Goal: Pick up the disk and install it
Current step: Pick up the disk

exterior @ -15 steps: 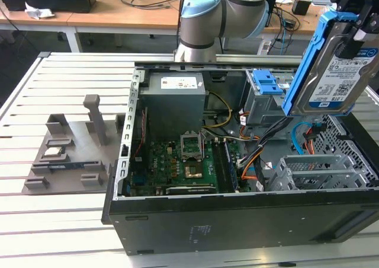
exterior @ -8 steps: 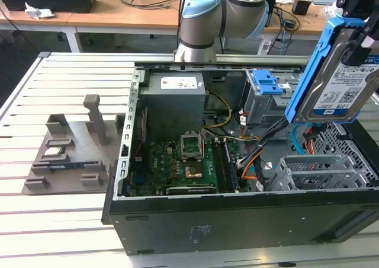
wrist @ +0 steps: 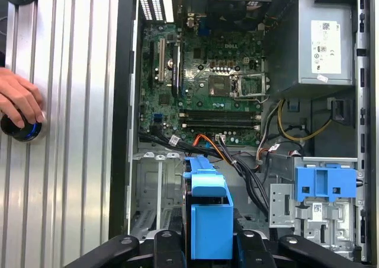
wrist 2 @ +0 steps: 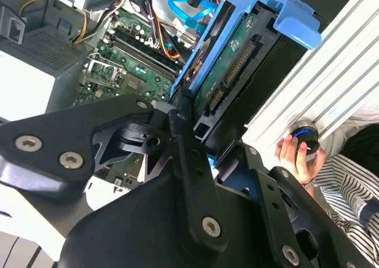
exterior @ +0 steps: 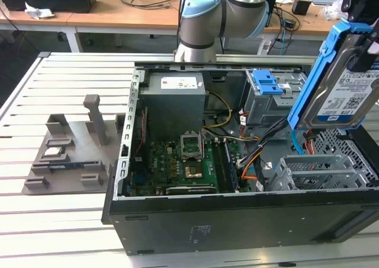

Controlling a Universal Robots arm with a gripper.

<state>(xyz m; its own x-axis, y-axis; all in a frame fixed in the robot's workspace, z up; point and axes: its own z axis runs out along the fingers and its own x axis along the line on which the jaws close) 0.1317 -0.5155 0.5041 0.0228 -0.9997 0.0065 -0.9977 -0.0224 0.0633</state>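
The disk (exterior: 340, 87), a silver drive with a blue-and-white label in a blue plastic carrier frame, hangs tilted in the air over the open computer case (exterior: 237, 220) at the exterior view's right. My gripper (exterior: 361, 16) is shut on its upper end. In the first wrist view the disk's blue carrier (wrist: 210, 211) sits between my black fingers (wrist: 169, 247), above a bare metal drive cage (wrist: 157, 188). In the second wrist view the disk's (wrist 2: 237, 60) circuit-board side and connector edge show, held in my gripper (wrist 2: 195, 131).
Inside the case lie the motherboard (exterior: 183, 161), a grey power-supply box (exterior: 174, 99), loose cables (exterior: 254, 155) and a drive bay with a blue latch (exterior: 266, 81). A grey fixture (exterior: 71, 149) stands on the slatted table. A person's hand (wrist: 18, 99) rests on a black knob (wrist: 23, 128).
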